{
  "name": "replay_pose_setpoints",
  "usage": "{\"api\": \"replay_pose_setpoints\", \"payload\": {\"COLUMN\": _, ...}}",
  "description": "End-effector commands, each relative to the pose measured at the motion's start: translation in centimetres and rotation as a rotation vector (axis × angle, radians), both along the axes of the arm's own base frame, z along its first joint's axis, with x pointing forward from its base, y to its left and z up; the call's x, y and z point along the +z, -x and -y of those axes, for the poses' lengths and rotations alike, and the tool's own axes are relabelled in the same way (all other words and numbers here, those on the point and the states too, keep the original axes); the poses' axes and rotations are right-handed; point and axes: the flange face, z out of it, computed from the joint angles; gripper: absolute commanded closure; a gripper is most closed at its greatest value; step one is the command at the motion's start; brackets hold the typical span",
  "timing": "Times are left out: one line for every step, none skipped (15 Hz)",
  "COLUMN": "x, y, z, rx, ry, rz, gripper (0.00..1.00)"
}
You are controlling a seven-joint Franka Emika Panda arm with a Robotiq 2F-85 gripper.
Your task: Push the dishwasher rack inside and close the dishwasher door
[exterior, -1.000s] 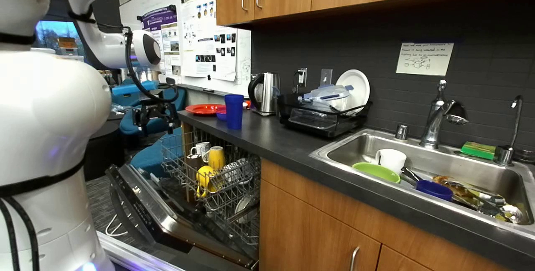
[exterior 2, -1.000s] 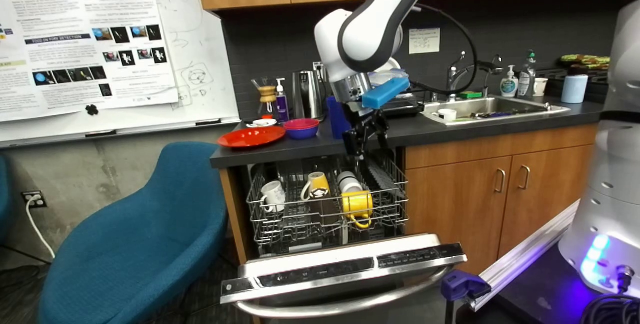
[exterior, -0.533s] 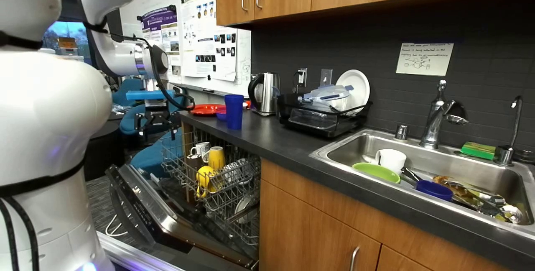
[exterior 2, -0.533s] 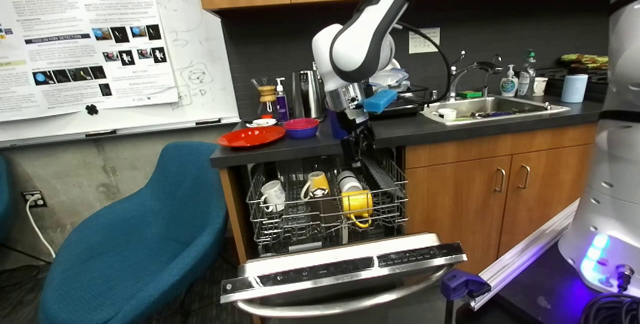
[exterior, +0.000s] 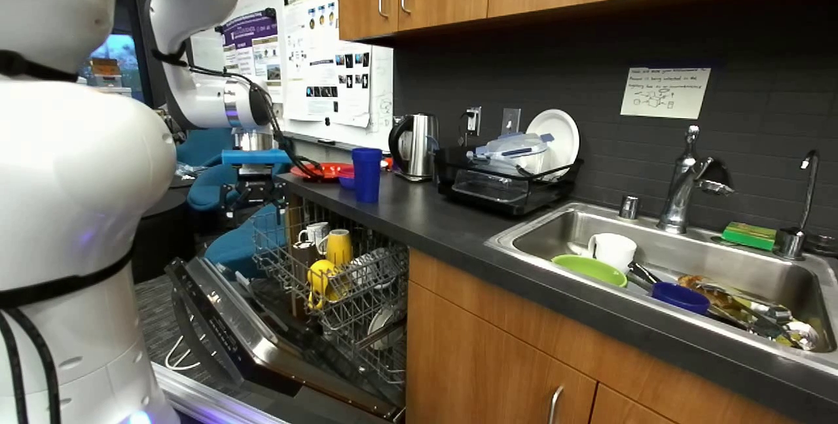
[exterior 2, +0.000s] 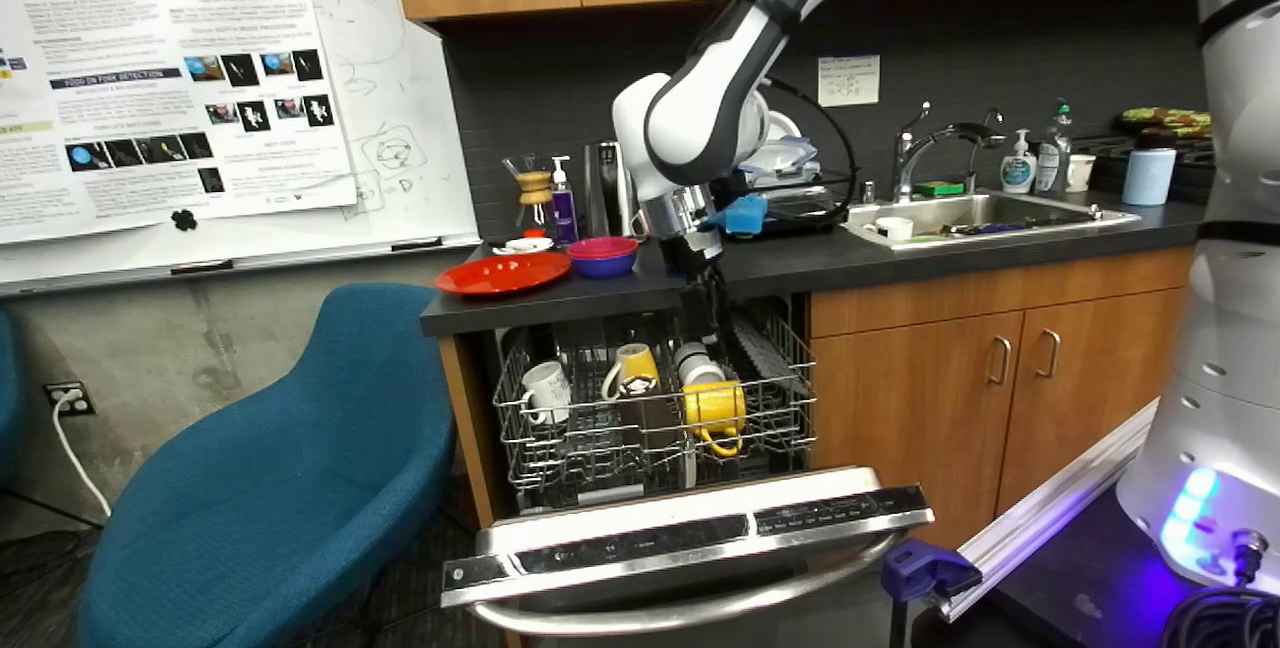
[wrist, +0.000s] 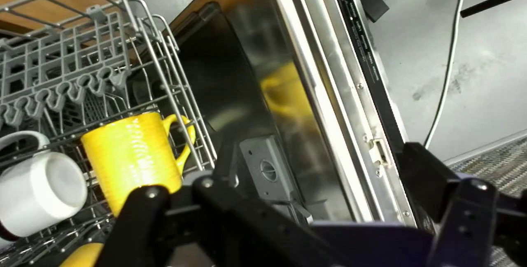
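In the wrist view, the black, two-fingered robot gripper (wrist: 321, 162) is holding its fingers wide apart. The wide, shallow, grey wire dishwasher rack (wrist: 181, 90) is sitting between nine and ten o'clock from it. The flat, grey steel dishwasher door (wrist: 288, 143) is leaning partly open, showing between the fingers toward twelve o'clock. Its long black strip (wrist: 357, 32) is carrying white words, too small for reading. In an exterior view, the white paper poster (exterior 2: 150, 108) at ten o'clock from the gripper is saying "FOOD ON FORK DETECTION"
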Motion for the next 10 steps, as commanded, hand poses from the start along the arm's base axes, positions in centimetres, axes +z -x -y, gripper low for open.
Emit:
{"api": "replay_pose_setpoints", "payload": {"x": -0.4, "y": -2.2, "z": 0.3, "rx": 0.055, "ry": 0.019, "rz": 0.038, "gripper": 0.00}}
{"api": "replay_pose_setpoints", "payload": {"x": -0.6, "y": -2.6, "z": 0.4, "rx": 0.059, "ry": 0.020, "rz": 0.044, "gripper": 0.00}}
{"api": "replay_pose_setpoints", "payload": {"x": -0.9, "y": -2.9, "z": 0.4, "rx": 0.061, "ry": 0.019, "rz": 0.044, "gripper": 0.00}}
{"api": "replay_pose_setpoints", "payload": {"x": -1.4, "y": -3.1, "z": 0.5, "rx": 0.058, "ry": 0.017, "rz": 0.031, "gripper": 0.00}}
{"api": "replay_pose_setpoints", "payload": {"x": -1.8, "y": -3.2, "z": 0.5, "rx": 0.053, "ry": 0.017, "rz": 0.019, "gripper": 0.00}}
{"api": "replay_pose_setpoints", "payload": {"x": -2.4, "y": -3.2, "z": 0.4, "rx": 0.049, "ry": 0.017, "rz": 0.001, "gripper": 0.00}}
{"api": "replay_pose_setpoints", "payload": {"x": -3.1, "y": -3.1, "z": 0.3, "rx": 0.052, "ry": 0.025, "rz": -0.010, "gripper": 0.00}}
{"api": "replay_pose_setpoints", "payload": {"x": -3.7, "y": -3.0, "z": 0.2, "rx": 0.060, "ry": 0.030, "rz": -0.019, "gripper": 0.00}}
{"api": "replay_pose_setpoints", "payload": {"x": -4.4, "y": -2.9, "z": 0.1, "rx": 0.066, "ry": 0.034, "rz": -0.028, "gripper": 0.00}}
{"api": "replay_pose_setpoints", "payload": {"x": -5.0, "y": -2.8, "z": 0.1, "rx": 0.075, "ry": 0.037, "rz": -0.036, "gripper": 0.00}}
